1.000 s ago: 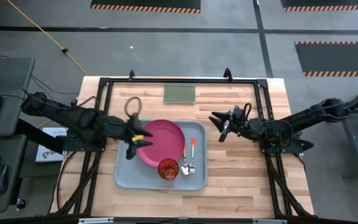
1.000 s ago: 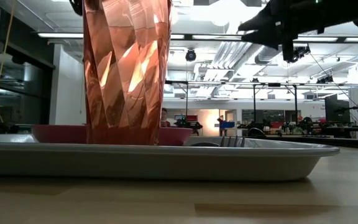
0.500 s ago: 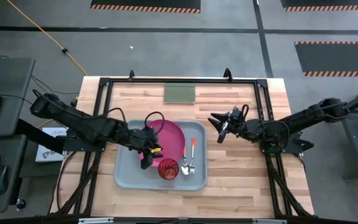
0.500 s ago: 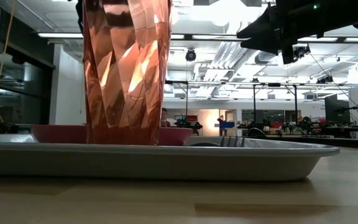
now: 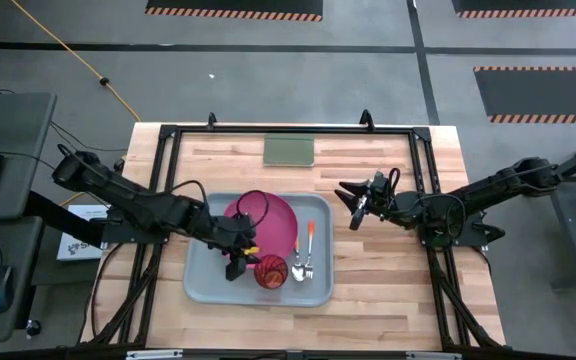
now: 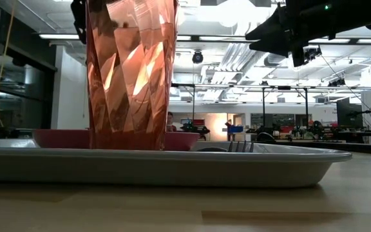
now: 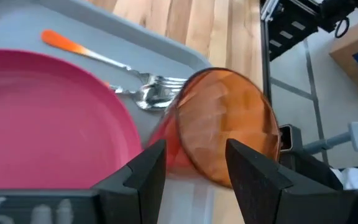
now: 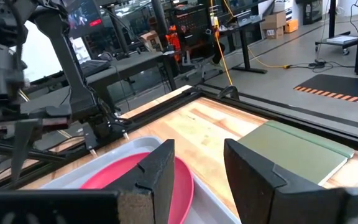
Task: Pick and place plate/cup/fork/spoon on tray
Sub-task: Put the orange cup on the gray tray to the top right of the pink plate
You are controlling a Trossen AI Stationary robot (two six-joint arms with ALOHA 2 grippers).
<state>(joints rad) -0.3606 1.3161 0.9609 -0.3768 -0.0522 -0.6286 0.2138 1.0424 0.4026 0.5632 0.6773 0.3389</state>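
Observation:
The grey-blue tray lies mid-table. On it the pink plate lies flat. The red-orange cup stands upright on its base by the plate's near rim. The fork and spoon lie side by side to the right, an orange handle pointing far. My left gripper hangs open over the tray just left of the cup. In the left wrist view the cup stands ahead of its spread fingertips. My right gripper waits open above the table, right of the tray.
A flat green rectangle lies at the table's far edge. A black frame runs round the tabletop. Bare wood lies right of the tray and between the tray and the green rectangle.
My left gripper has gone down and toward the table's right and near edges, from over the plate's left rim to beside the cup, rolling somewhat as it went. Its fingers stay open. The cup, plate, fork and spoon have not moved.

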